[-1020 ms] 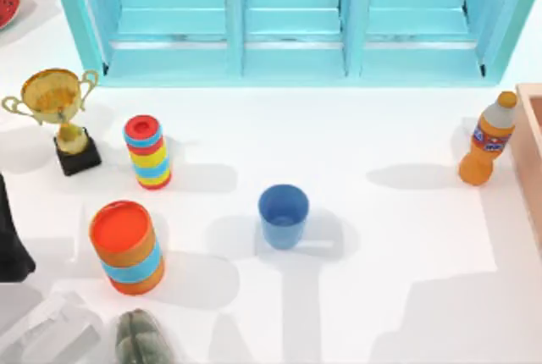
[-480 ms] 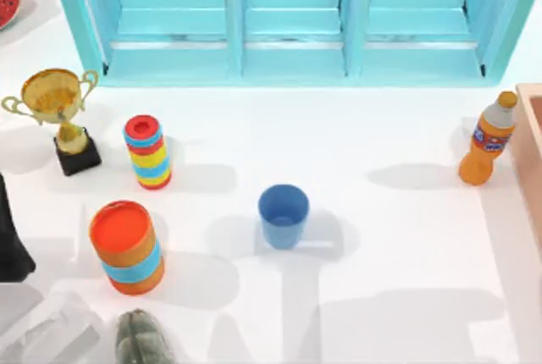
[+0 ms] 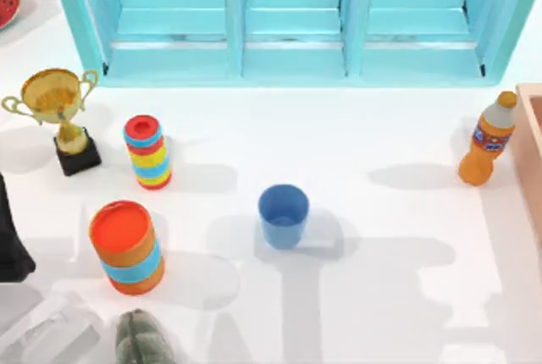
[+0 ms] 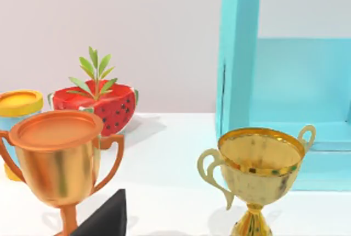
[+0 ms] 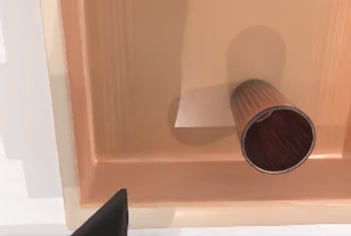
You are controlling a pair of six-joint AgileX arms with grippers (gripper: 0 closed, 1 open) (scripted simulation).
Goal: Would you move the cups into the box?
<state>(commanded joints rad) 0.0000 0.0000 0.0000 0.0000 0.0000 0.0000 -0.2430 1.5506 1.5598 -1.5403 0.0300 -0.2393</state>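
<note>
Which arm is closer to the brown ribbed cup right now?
Right. Its wrist camera looks straight down on the brown cup lying in the box; the left arm sits at the table's far left by the trophy.

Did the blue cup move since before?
No. The blue cup stands in the same spot on the table, same gap from the striped cylinder.

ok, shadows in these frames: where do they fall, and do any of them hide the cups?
Top view: soft grey shadows spread over the table; the blue cup stands between shadow patches but reads clearly. Right wrist view: the ribbed brown cup in the box throws a rounded shadow on the box's inner surface, and the cup's inside is dark. Left wrist view: even light, with faint shadows under the gold trophy.
</note>
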